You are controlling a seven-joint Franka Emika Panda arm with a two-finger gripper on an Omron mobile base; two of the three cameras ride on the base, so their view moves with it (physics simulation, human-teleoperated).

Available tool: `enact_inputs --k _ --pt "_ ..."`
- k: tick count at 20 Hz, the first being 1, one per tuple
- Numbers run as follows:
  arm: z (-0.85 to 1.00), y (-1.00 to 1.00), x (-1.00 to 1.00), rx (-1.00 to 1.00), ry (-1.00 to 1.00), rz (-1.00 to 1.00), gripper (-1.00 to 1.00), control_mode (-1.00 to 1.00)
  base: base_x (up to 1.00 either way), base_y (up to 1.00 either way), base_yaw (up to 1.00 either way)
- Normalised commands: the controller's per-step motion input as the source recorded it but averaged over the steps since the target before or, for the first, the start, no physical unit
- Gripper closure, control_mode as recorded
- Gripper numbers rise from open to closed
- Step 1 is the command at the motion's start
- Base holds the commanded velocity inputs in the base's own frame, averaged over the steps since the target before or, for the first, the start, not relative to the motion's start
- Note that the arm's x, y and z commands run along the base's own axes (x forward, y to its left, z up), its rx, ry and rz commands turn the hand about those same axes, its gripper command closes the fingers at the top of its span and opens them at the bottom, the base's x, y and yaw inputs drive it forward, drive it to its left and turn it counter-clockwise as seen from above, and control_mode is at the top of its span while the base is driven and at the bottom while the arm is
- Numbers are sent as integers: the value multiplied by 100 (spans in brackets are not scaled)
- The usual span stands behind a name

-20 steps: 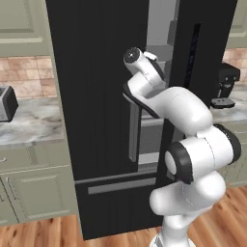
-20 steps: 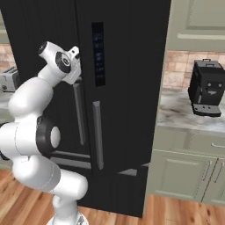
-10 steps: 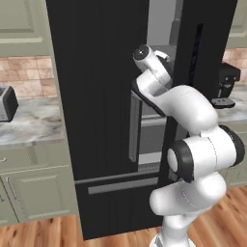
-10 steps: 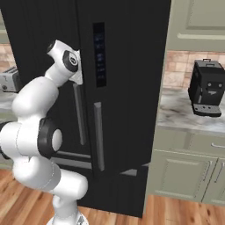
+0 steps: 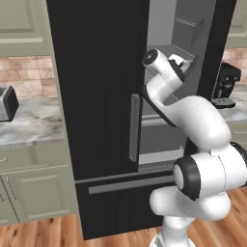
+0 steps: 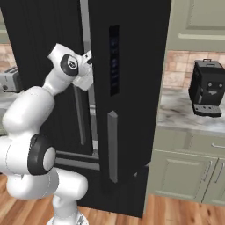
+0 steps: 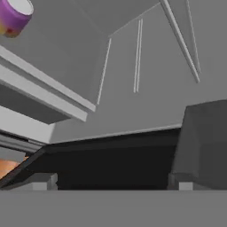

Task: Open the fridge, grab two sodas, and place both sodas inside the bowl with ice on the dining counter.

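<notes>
Fridge (image 5: 101, 96): tall, black, right door swung open, grey shelved interior (image 5: 166, 125) exposed in left base view. Left door shut, grey handle (image 5: 134, 128) upright beside the gap. In right base view, open door (image 6: 129, 101) seen at an angle from outside, with its handle (image 6: 112, 147). Arm reaching into the opening at upper-shelf height. Claw (image 7: 115, 181): only the low dark tips visible in hand view, spread wide apart, holding nothing. Pink can (image 7: 14, 17) at top left corner of hand view, on a shelf inside, well apart from the tips. Coffee machine (image 6: 207, 94) on marble desk (image 6: 189, 116) right of fridge; toaster (image 5: 6, 102) on the desk to the left.
</notes>
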Motion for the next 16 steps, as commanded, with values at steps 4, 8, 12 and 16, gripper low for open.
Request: enact_inputs --k 4,8,12,16 --pt "2 -88 -75 3 0 -22 -100 -100 0 0 0" --pt "4 -84 -61 2 0 -22 -100 -100 0 0 0" --pt "2 -79 -30 2 0 -20 -100 -100 0 0 0" --pt "0 -56 -3 3 2 -12 -100 -100 0 0 0"
